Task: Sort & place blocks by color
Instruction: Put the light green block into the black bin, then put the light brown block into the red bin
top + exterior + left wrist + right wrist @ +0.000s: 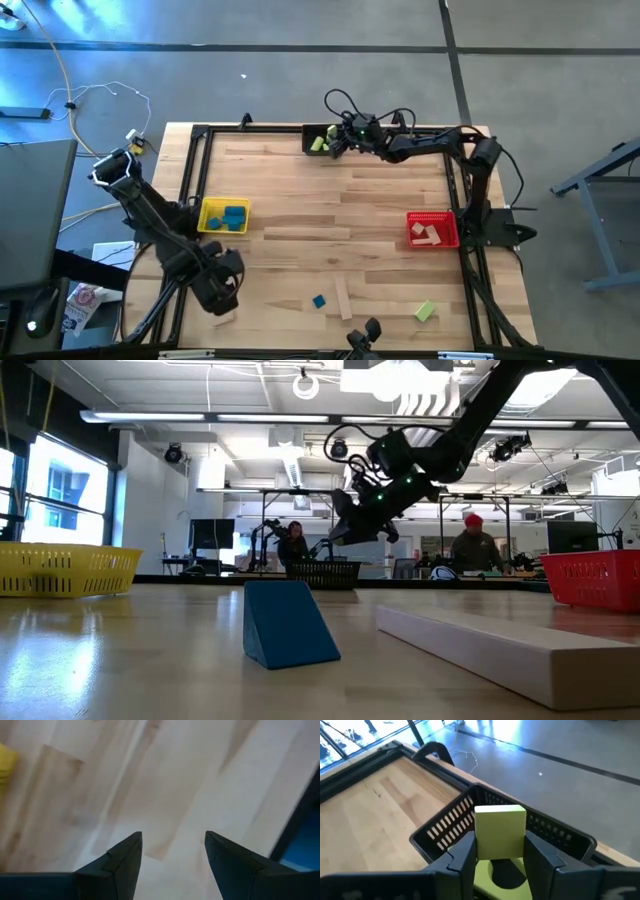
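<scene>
My right gripper [335, 143] is over the black bin [318, 140] at the table's far edge, shut on a lime green block [500, 832]. More green pieces [495, 877] lie in the bin below it. My left gripper [222, 295] is open, low over the bare wood near the table's near left corner; its fingers [125, 862] hold nothing. A blue block [319, 301], a light wood bar [343, 297] and a green block [425, 312] lie loose near the near edge. My right gripper pinches the green block by two opposite side faces [479, 840] between its two fingers. The fingers slant downward, coming from the table's right. The block's top stands out past the fingertips, and it is lifted clear above the black bin's inside.
A yellow bin [224, 216] with blue blocks stands at the left, a red bin [433, 229] with wood blocks at the right. Black rails [195, 180] frame the table. In the low view the blue block [285, 625] and wood bar [500, 650] lie close by; people sit beyond the table.
</scene>
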Available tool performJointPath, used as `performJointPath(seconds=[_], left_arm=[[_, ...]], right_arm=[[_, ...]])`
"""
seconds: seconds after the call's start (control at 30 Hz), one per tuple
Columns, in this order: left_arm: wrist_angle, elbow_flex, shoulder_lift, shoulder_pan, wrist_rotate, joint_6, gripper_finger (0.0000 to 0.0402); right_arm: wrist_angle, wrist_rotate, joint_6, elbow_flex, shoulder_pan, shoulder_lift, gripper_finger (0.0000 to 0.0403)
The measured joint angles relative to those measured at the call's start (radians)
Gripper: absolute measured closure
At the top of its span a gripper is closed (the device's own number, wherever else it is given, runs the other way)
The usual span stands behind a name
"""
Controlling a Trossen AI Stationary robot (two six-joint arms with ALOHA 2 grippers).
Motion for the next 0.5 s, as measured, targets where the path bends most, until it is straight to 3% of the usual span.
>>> performJointPath(seconds=[0.33, 0.5], left_arm=[[0.144, 0.0, 0.048, -0.093, 0.0, -0.055, 0.0197], [0.147, 0.0, 0.07, -0.125, 0.029, -0.143, 0.0197]], right_arm=[[0.011, 0.008, -0.005, 0.0, 0.0, 0.006, 0.02], [0.033, 0.009, 0.017, 0.0, 0.0, 0.006, 0.0178]])
